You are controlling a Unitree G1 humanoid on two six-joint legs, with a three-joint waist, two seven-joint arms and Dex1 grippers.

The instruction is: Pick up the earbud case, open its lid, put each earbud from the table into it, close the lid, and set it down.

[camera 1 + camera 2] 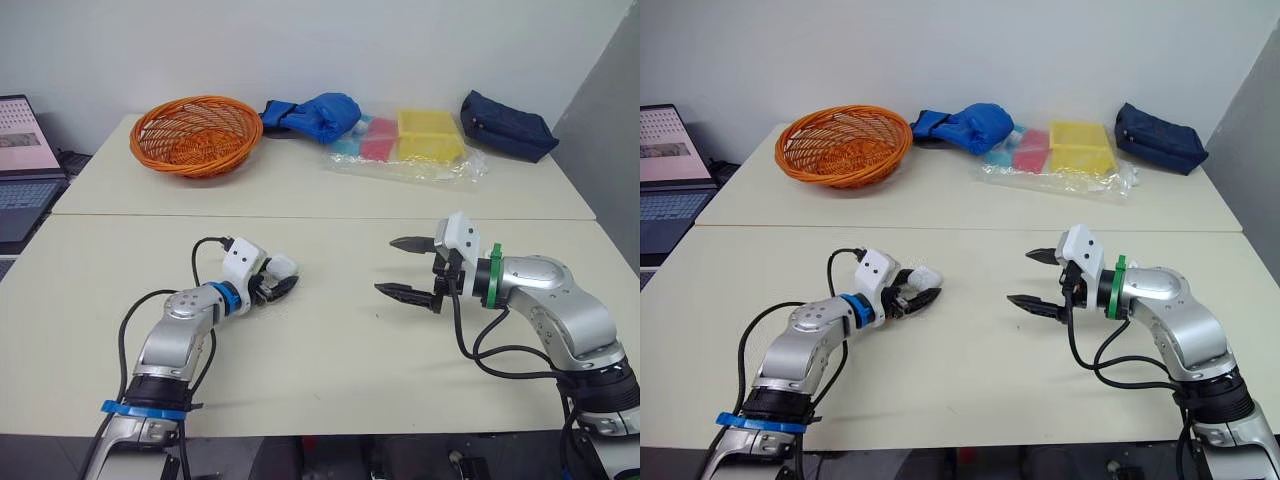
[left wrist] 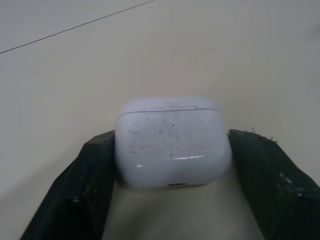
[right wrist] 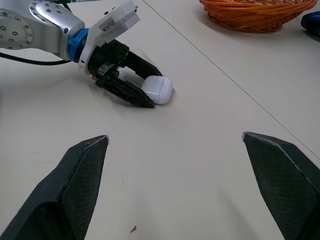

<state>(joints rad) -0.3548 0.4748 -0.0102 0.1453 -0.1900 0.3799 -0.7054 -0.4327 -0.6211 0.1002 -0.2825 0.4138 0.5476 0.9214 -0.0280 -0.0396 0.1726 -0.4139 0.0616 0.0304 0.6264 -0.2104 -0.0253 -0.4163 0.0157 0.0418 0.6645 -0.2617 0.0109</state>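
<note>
A white earbud case (image 2: pixel 172 142) with its lid closed sits between the two black fingers (image 2: pixel 87 185) of my left gripper (image 1: pixel 285 275), which is shut on its sides. It is low over the near table, left of centre; I cannot tell whether it touches the surface. The right wrist view also looks across at the case (image 3: pixel 159 89) in that grip. My right gripper (image 1: pixel 385 266) hovers to the right of centre, open wide, its fingers pointing toward the case with nothing between them.
On the far table stand an orange wicker basket (image 1: pixel 196 133), a blue cloth bundle (image 1: pixel 318 115), a clear plastic bag of coloured items (image 1: pixel 410 140) and a dark blue pouch (image 1: pixel 507 125). A laptop (image 1: pixel 20 160) sits off the left edge.
</note>
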